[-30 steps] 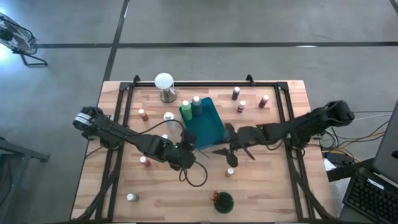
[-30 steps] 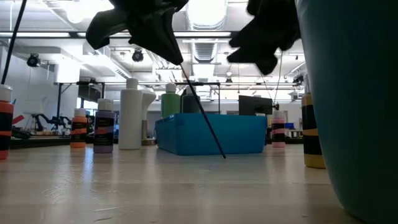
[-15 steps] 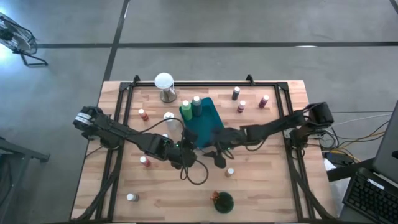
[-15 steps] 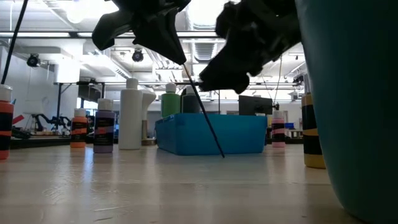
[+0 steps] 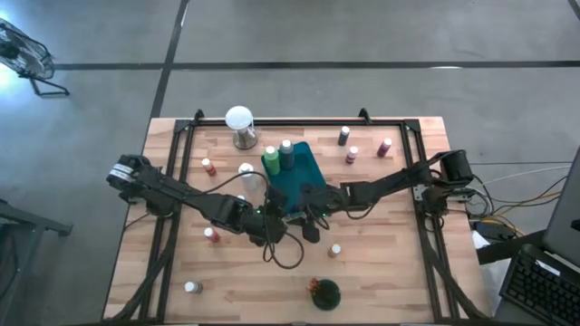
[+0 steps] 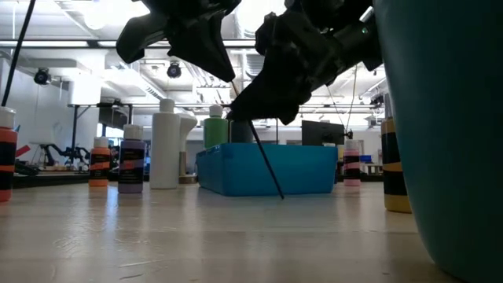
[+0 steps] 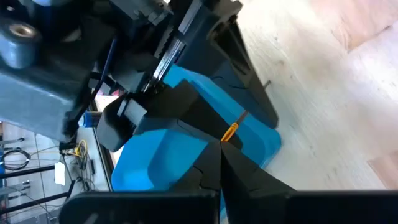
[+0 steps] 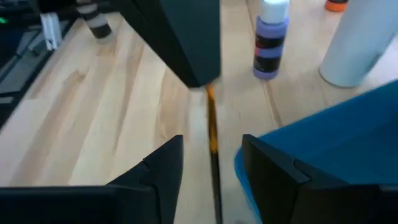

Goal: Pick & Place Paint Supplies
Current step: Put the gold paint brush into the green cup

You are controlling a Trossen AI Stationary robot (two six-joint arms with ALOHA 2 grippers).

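Note:
My left gripper (image 5: pixel 269 220) hangs over the table's middle, just near of the teal tray (image 5: pixel 306 181), and is shut on a thin brush (image 6: pixel 263 157) with an orange handle section (image 8: pixel 211 127). The brush slants down from it, and its dark lower end (image 6: pixel 281 195) reaches table level in front of the tray. My right gripper (image 8: pixel 211 168) is open and its fingers stand on either side of the brush without touching it. A green bottle and a dark grey-blue one stand at the tray's far end. Small white-capped bottles (image 5: pixel 352 154) stand scattered over the table. My left gripper pinches the brush between its two fingertips on the orange part of the handle (image 7: pixel 231 130), near the upper end. The fingers come from above, pointing down. The brush hangs slanted below them; I cannot tell whether its lower end touches the table.
A white globe on a metal base (image 5: pixel 238 122) stands at the far edge. A dark green cup (image 5: pixel 323 292) sits by the near edge. More bottles (image 5: pixel 334 251) stand on the left (image 5: pixel 207 167), near left (image 5: pixel 192 288) and by the right gripper. A black cable loops beneath the left gripper (image 5: pixel 285 258).
My right gripper has moved toward the table's left, up to the left gripper, until its open fingers straddle the brush. The left gripper and the brush have kept still.

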